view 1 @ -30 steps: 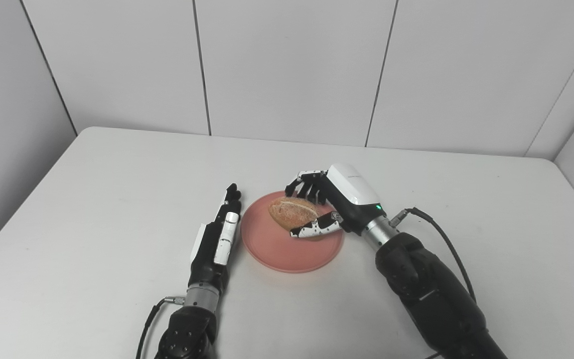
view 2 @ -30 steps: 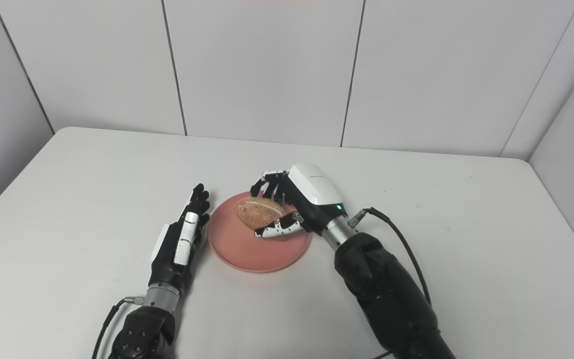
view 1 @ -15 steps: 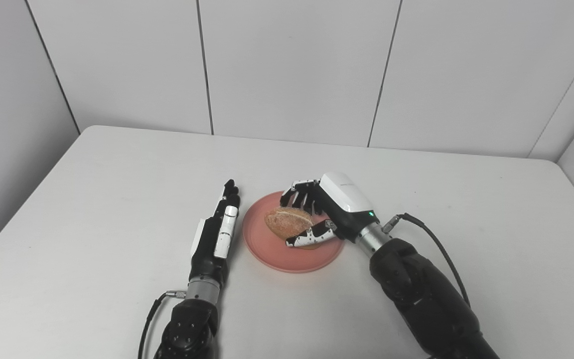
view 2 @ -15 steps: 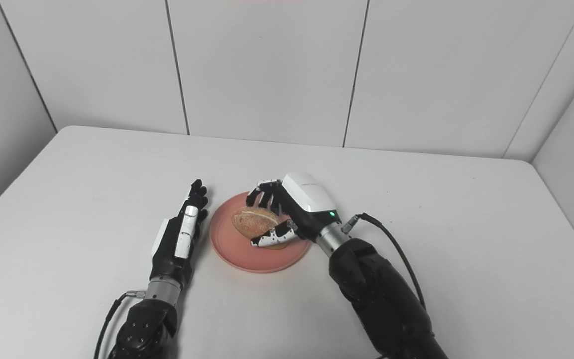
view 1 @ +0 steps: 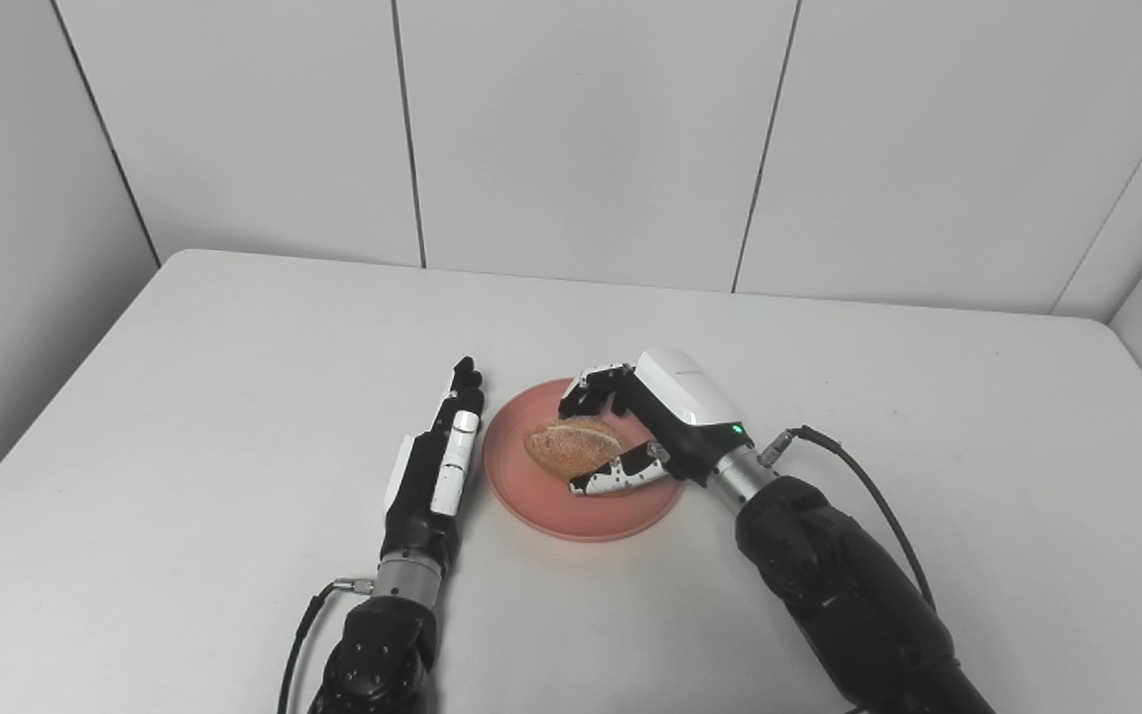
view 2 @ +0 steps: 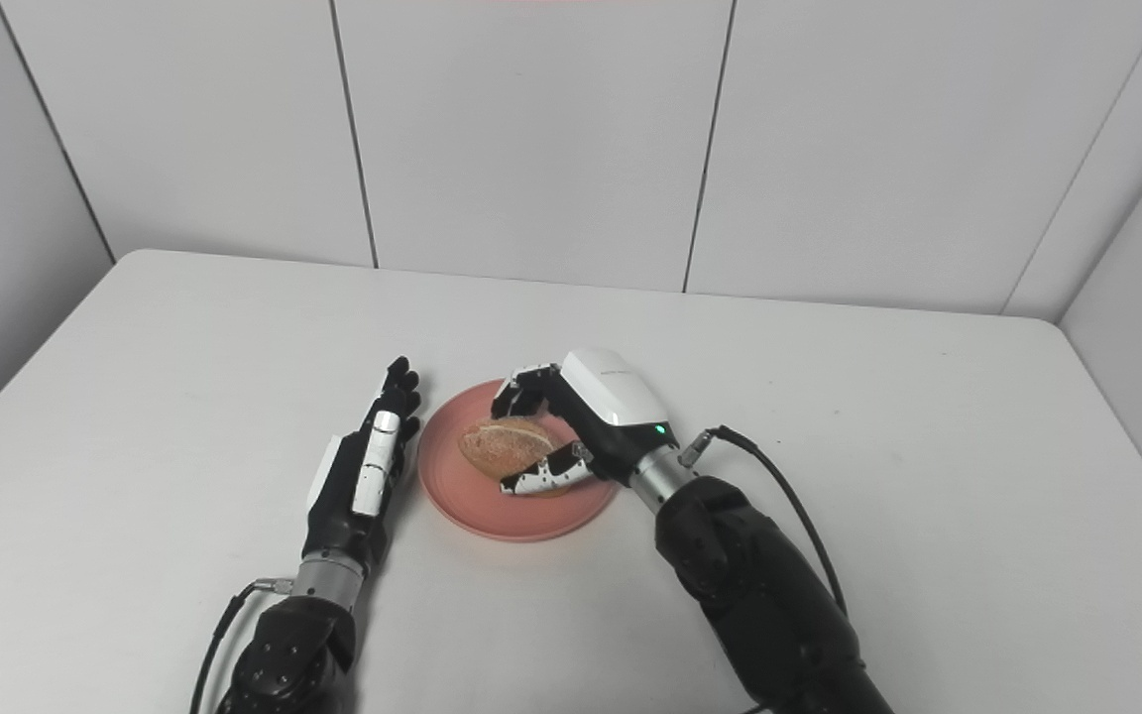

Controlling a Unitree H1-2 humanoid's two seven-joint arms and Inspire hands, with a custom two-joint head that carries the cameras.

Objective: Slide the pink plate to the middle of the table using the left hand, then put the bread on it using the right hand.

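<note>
Since the earlier frame, the right hand (view 1: 650,421) had lowered the bread (view 1: 571,446) onto the pink plate (view 1: 581,501), fingers loosening. Left hand (view 1: 437,461) lay on its edge, open, beside the plate's left rim on the white table (view 1: 184,397); grey wall panels (view 1: 581,139) stood behind.

Both arms were bulky matte black with silver wrist cuffs and thin black cables; the left hand (view 1: 429,476) and right hand (view 1: 660,421) were black with glossy white panels, the right showing a green light
</note>
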